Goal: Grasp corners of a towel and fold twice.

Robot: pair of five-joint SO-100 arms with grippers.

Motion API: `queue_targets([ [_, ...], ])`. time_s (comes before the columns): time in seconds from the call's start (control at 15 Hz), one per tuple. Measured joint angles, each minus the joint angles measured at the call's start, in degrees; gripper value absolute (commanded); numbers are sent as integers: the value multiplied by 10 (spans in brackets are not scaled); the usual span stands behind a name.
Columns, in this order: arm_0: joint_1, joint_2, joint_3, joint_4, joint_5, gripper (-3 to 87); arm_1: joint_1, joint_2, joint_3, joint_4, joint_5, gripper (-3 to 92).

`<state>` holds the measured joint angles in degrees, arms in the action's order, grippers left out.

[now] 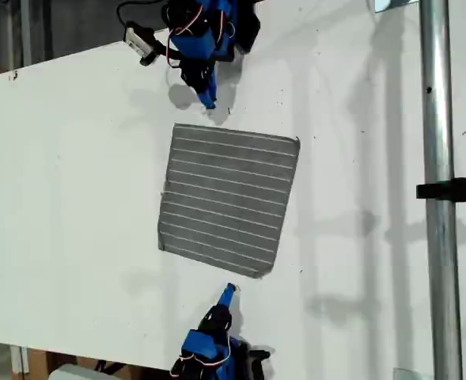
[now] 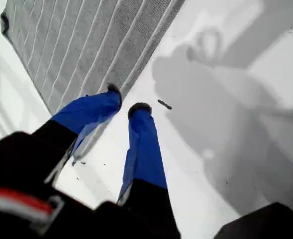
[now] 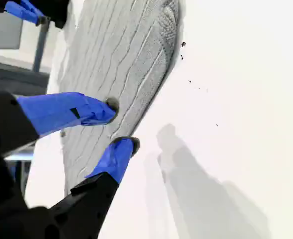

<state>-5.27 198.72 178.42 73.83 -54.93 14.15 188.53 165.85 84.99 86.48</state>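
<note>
Dark grey towel [image 1: 229, 198] with thin white stripes, spread flat and unfolded on the white table [image 1: 74, 198], but for one corner turned over a little. My first gripper [image 2: 126, 99] at one striped edge of the towel, jaws narrowly parted, one fingertip [image 2: 114, 92] over the cloth and the other over bare table just beside it, nothing held. My second gripper [image 3: 122, 124] at a towel edge too, jaws moderately apart astride that edge, gripping nothing. Metal pole [image 1: 438, 198] well apart from the towel, toward the exterior view's right.
</note>
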Motion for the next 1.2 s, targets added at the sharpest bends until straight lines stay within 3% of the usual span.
queue_targets([
  [0.07,-4,0,0,-4,-6,-29,-2,-2,-1,-3,-5,-2],
  [0.2,-76,0,0,-9,-173,-29,-75,-25,-27,-79,-19,-2],
  [0.33,-84,0,0,-11,-235,-29,-85,-81,-53,-117,-35,-2],
  [0.6,-85,0,0,-11,-245,-29,-130,-355,-267,-125,-102,-2],
  [1.07,-84,0,0,-11,-245,-29,-325,-942,-883,47,-213,8],
  [1.13,-84,0,0,-11,-245,-29,-349,-954,-903,54,-213,245],
  [1.2,-84,0,0,-11,-245,-29,-360,-954,-908,60,-213,381],
])
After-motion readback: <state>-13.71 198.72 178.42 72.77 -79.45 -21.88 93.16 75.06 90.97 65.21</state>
